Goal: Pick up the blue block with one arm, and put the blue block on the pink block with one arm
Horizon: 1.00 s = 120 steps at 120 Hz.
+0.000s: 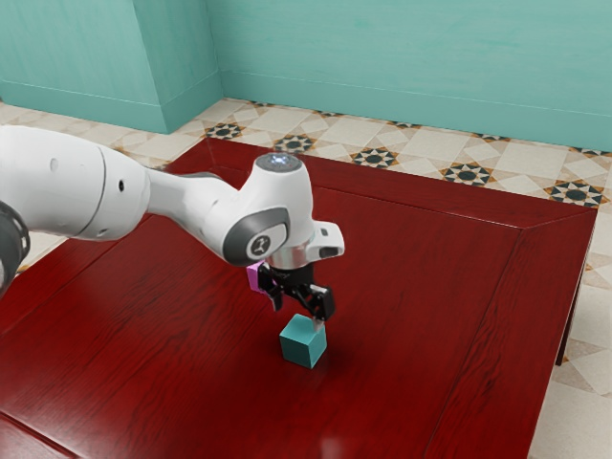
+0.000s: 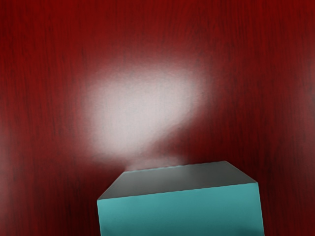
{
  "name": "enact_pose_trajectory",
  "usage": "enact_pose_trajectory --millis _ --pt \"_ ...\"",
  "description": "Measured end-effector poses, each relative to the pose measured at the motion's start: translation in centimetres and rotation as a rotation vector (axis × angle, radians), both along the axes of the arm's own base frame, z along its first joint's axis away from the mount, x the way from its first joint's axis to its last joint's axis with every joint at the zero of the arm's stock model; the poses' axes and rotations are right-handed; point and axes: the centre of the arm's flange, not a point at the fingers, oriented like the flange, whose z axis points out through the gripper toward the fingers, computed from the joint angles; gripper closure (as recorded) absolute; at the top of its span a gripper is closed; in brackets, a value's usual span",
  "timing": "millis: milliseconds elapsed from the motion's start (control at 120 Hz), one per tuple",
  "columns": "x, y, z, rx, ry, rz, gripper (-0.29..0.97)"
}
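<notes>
The blue block [image 1: 302,344] sits on the dark red table [image 1: 449,287], near the middle of its top, with one corner turned toward the camera in the exterior view. It looks more teal than blue. In the wrist view the blue block [image 2: 179,209] lies right under the hand, and its lower part is cut off by the edge of the picture. Its side face looks grey in shadow and its top face is bright.

The gripper [image 1: 300,312] hangs directly over the block with its two black fingers spread apart, grasping nothing. The fingertips reach about the level of the block's top. It is hard to make out whether they touch it.

The pink block [image 1: 253,277] shows as a narrow sliver at the exterior view's left of the fingers, just behind the hand, which hides most of it. Its full shape and where it rests cannot be told.

The white arm [image 1: 115,196] comes in from the exterior view's left, and its base is cut off there. A pale blurred patch of glare [image 2: 140,110] lies on the table [image 2: 266,73] beyond the blue block in the wrist view
</notes>
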Motion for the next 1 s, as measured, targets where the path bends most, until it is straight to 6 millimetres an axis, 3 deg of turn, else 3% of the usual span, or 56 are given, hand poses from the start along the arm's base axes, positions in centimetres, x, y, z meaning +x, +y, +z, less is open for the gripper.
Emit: enact_pose_trajectory --millis 617,1000 --pt "-0.7 -0.3 -3.9 -0.023 -0.008 0.021 0.0" --pt "-0.4 0.3 -4.4 -0.019 -0.012 0.036 0.26"
